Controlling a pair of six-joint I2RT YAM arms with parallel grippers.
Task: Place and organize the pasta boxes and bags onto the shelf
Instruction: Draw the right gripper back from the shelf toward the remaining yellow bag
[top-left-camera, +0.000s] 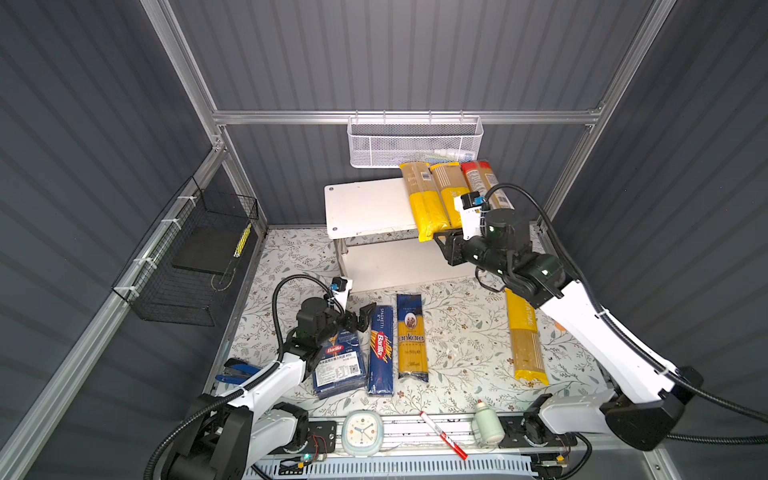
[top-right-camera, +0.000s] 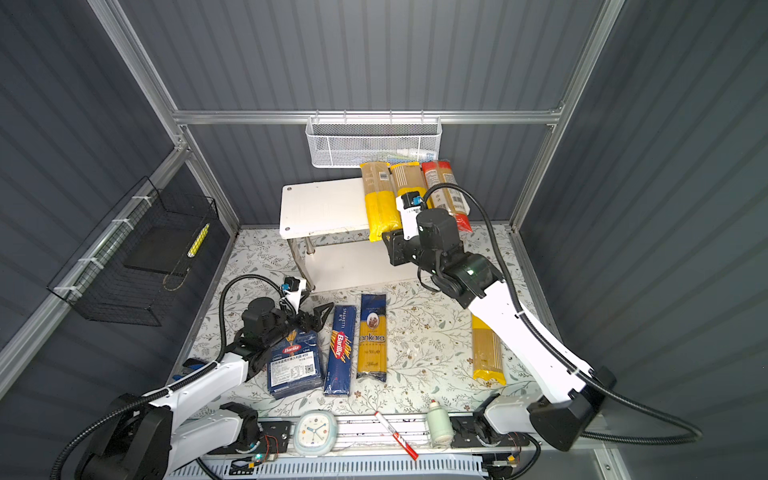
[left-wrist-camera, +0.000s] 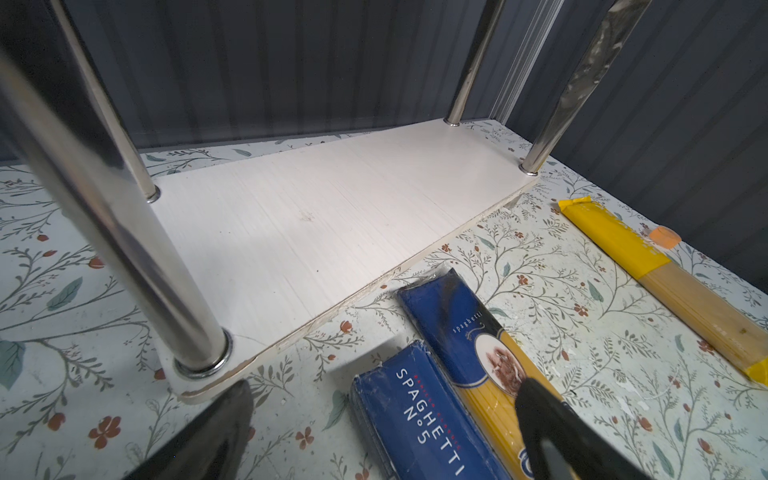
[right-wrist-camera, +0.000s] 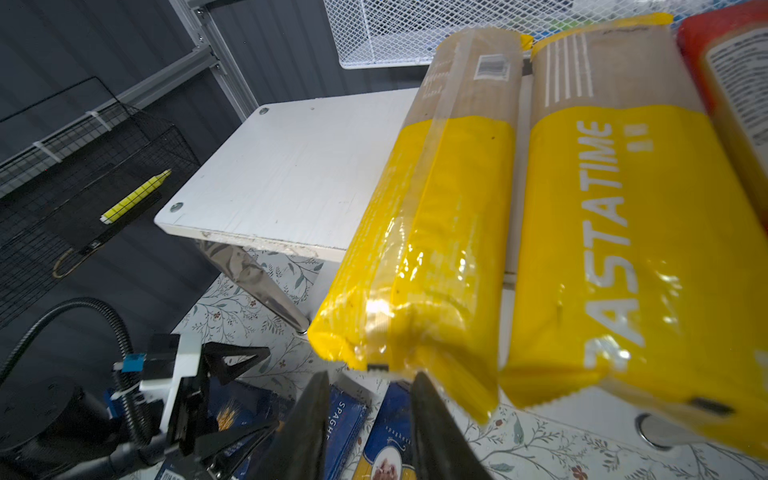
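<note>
Shelf (top-left-camera: 365, 208) top board, in both top views, carries three bags side by side on its right half, long axes front to back: leftmost Pastatime bag (top-left-camera: 424, 203), second Pastatime bag (top-left-camera: 446, 187), red-and-clear bag (top-left-camera: 484, 183). They are packed tight, prob. to leave the bare left half for the rest. Right gripper (top-left-camera: 442, 242) sits at the leftmost bag's overhanging near end, arm stretched forward, wrist approx level w/ the board. Left gripper (top-left-camera: 360, 318) hovers low near the far end of the wide Barilla box (top-left-camera: 340, 365), elbow bent, jaws spread wide, empty. That box, the narrow Barilla box (top-left-camera: 381, 353), ankara bag (top-left-camera: 412, 336) and third Pastatime bag (top-left-camera: 525, 340) lie flat on the table (top-left-camera: 457, 353), not yet shelved. The third bag is partly under the right arm.

Left wrist view: lower board (left-wrist-camera: 332, 216) is bare. Wide-apart fingers (left-wrist-camera: 216, 424) frame the narrow box and ankara bag, gripping neither.

Right wrist view: fingertips (right-wrist-camera: 320, 386) stand a little apart, right at the leftmost bag's end seam. Nothing shows btwn them, so prob. nudging it square, not holding.
</note>
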